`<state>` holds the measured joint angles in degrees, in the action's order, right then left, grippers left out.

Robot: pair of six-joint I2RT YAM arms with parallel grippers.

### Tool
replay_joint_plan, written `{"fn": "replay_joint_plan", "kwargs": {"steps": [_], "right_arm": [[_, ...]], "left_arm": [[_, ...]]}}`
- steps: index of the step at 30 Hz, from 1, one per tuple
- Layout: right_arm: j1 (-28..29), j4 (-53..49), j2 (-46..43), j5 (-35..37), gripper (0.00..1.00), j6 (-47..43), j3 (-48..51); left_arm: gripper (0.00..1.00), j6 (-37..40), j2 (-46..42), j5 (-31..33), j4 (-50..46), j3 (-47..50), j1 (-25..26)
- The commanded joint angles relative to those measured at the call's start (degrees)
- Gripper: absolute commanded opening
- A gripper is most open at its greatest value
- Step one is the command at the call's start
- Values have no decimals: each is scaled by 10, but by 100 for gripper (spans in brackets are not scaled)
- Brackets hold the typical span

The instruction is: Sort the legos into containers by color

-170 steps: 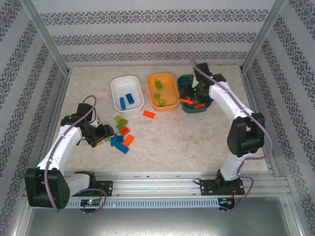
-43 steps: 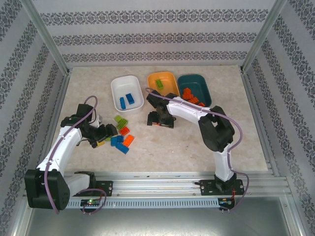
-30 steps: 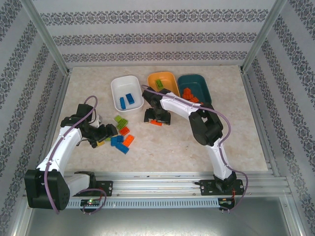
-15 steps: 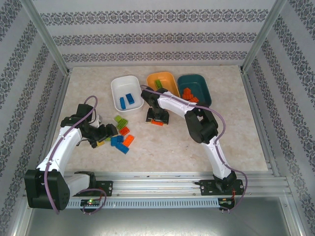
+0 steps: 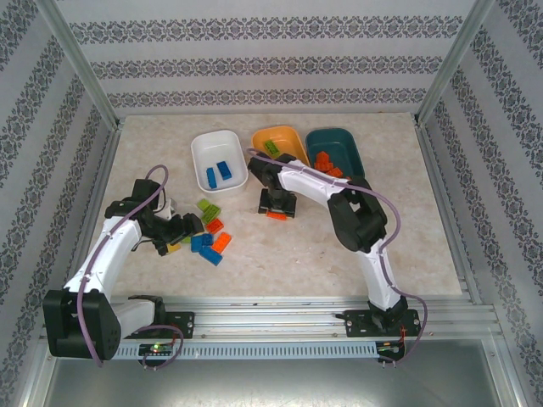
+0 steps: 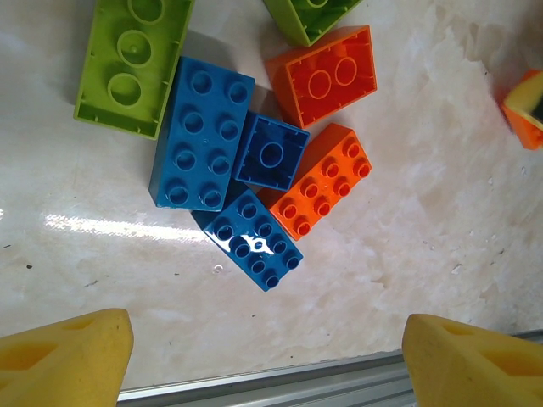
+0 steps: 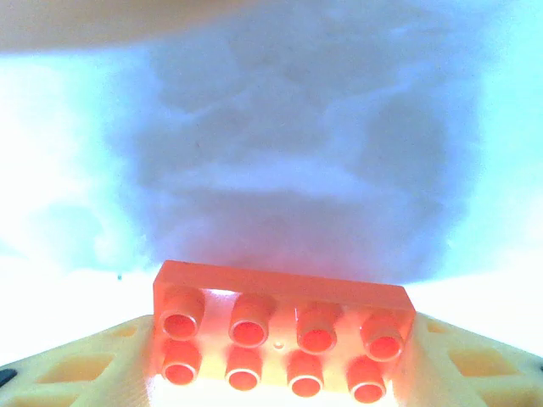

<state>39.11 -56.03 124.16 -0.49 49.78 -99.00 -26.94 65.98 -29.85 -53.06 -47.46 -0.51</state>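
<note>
My right gripper (image 5: 277,203) sits low over the table in front of the orange dish (image 5: 293,136). It is shut on an orange lego (image 7: 280,292) with eight studs, which lies across both yellow pads (image 7: 76,365). In the top view that lego (image 5: 276,214) peeks out under the wrist. My left gripper (image 6: 267,365) hangs open beside a pile of legos (image 5: 208,233), nothing between its fingers (image 6: 68,356). The pile holds a long blue brick (image 6: 202,133), a second blue one (image 6: 254,240), orange ones (image 6: 327,180) and a lime green one (image 6: 131,64).
The white dish (image 5: 204,144) holds two blue bricks (image 5: 218,172). A green brick (image 5: 271,147) lies in the orange dish. The dark teal dish (image 5: 352,140) holds orange bricks (image 5: 327,163). The metal rail (image 6: 297,390) at the table's near edge runs just below the left fingers.
My right gripper has closed on the orange lego and shifted a little to the right with it. The left arm and the pile have stayed put.
</note>
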Motion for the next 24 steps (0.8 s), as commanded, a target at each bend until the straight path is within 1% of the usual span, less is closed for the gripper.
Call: {"fn": "replay_joint_plan", "kwargs": {"steps": [1, 7, 10, 13, 16, 19, 23, 24], "right_arm": [[-4, -7, -79, 0, 60, 9, 25], [-19, -5, -179, -21, 60, 9, 86], [-64, -7, -222, -16, 60, -7, 101], [-132, -13, -234, -20, 60, -39, 88], [-195, -14, -213, -27, 60, -70, 56], [-248, -7, -168, -37, 60, -89, 16], [-292, 6, -91, -54, 60, -100, -48], [-300, 9, -70, -57, 60, -101, -65]], "left_arm": [[84, 15, 3, -8, 16, 4, -7], [85, 15, 6, -11, 24, 6, -8], [85, 14, 8, -13, 25, 7, -8], [86, 14, 9, -14, 26, 8, -8], [87, 13, 9, -11, 25, 9, -8], [88, 12, 7, -7, 23, 7, -7], [94, 10, 4, 4, 20, 8, -7], [98, 9, 4, 6, 19, 7, -7]]}}
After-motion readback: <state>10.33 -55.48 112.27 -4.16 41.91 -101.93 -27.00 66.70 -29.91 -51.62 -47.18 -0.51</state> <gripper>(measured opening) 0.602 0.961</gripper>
